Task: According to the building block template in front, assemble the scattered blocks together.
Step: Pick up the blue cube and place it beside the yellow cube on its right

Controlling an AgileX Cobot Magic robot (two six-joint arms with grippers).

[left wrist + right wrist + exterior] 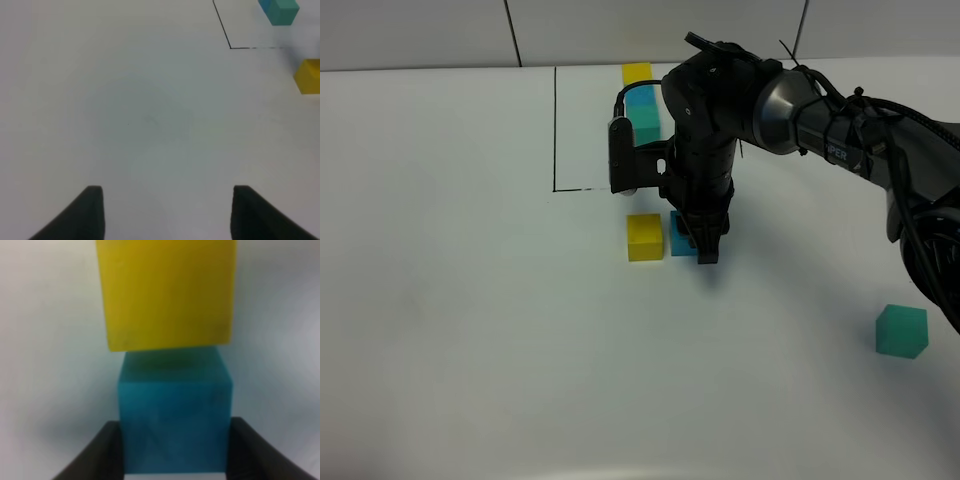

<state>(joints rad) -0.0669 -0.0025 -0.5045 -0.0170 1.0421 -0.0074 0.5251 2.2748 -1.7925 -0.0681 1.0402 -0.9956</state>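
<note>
Right tool (pixel 701 250) clamps blue cube (pixel 175 420); yellow cube (pixel 644 237) just beside at 9 o'clock, green cube (pixel 902 331) well apart at 4 o'clock.

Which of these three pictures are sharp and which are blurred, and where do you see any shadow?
Exterior high view: fairly sharp and evenly lit, with a soft shadow on the table just under the right gripper. Right wrist view: soft all over, since the yellow cube and the blue cube sit too close to the lens. Left wrist view: sharp, and the yellow cube at the frame edge is crisp.
</note>
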